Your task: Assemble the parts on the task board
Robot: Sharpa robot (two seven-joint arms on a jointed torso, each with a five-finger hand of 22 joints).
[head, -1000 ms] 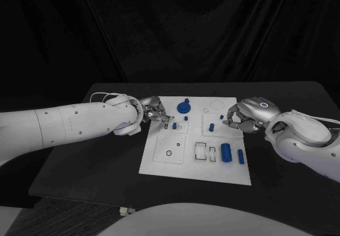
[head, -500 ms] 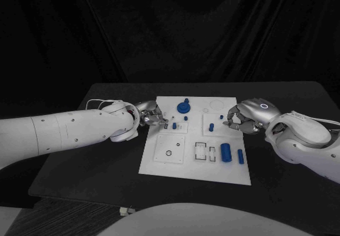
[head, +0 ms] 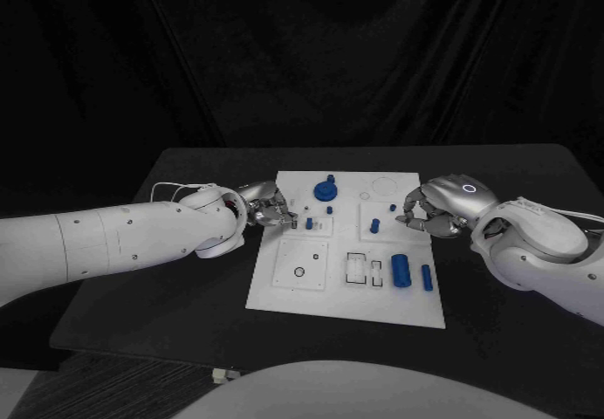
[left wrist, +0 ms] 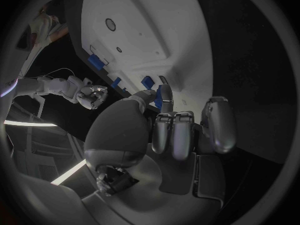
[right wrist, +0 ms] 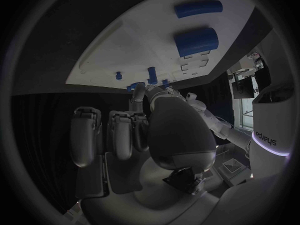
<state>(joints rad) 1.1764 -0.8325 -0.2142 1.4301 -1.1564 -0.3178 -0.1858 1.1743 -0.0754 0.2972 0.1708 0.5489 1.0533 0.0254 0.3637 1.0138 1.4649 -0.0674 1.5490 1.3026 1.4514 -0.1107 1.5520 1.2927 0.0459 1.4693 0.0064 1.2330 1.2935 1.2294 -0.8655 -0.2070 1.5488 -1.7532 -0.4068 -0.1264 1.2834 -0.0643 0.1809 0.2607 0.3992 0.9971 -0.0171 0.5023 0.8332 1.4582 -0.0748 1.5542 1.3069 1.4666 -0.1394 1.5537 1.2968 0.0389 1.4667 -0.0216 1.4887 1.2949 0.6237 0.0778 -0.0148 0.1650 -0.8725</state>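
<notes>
Left hand (head: 267, 208) pinches blue peg (left wrist: 165, 96) at task board (head: 315, 288) edge; right hand (head: 432, 209) curled, empty.

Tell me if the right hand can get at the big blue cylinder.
Probably yes. The big blue cylinder lies uncovered on the task board, just nearer the robot than the right hand, with nothing between them.

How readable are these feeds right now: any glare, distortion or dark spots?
Head view: dim, black surroundings, but the task board stands out bright, without glare. Left wrist view: fisheye bends the board's edges. Right wrist view: same bending, and the right hand looms large and shaded.
</notes>
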